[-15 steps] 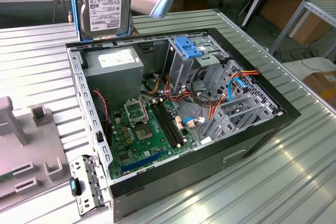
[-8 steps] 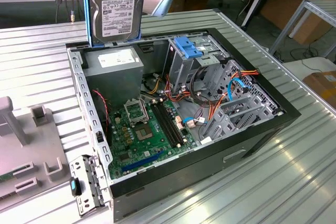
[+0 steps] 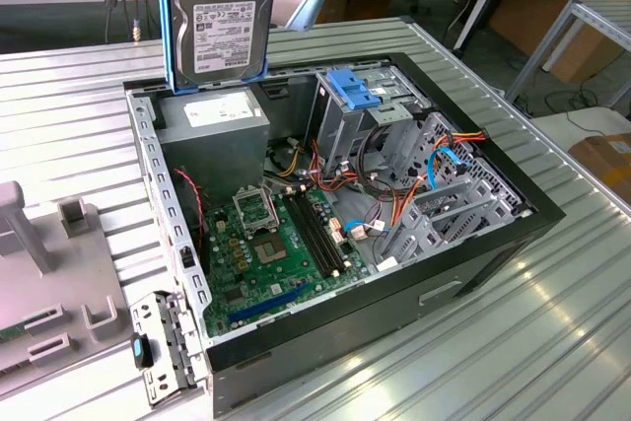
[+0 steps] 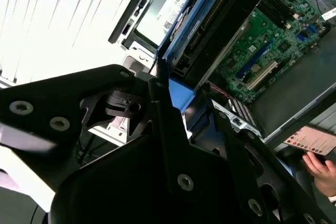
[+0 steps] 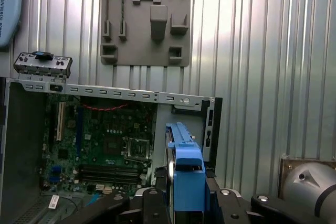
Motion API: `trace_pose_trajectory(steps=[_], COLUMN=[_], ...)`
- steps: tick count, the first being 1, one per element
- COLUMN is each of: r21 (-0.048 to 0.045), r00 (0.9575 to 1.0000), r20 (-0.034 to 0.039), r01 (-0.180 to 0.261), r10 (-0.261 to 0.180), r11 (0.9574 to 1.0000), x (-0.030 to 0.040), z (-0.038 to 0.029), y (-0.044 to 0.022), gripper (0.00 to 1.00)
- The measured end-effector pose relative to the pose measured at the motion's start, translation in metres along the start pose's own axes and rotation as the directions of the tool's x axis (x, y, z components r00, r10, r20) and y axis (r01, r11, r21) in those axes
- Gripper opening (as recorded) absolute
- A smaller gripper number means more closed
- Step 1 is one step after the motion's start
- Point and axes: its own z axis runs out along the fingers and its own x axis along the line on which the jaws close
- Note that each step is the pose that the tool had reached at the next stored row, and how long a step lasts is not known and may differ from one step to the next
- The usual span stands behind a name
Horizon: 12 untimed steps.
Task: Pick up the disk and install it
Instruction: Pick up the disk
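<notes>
Two jaws clamp the upright disk point(image 3: 222, 19) between them

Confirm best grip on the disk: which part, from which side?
Pinch the disk across its thickness at the short upper end, coming from above. It hangs upright over the open case, so that end is reachable and the flat faces give the fingers broad contact. The gripper looks shut on it that way, around the blue bracket.

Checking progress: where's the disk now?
Gripped by the claw, the disk hangs upright at the exterior view's upper left, over the power supply in the open case.
</notes>
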Motion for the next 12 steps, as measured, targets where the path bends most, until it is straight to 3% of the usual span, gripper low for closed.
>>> trace_pose_trajectory(steps=[12], r21=[0.0001], r00=[1.0], r20=[0.0], r01=[0.0], r10=[0.0], r11=[1.0], x=[0.0013], z=[-0.0001], y=[0.0001], gripper=[0.36])
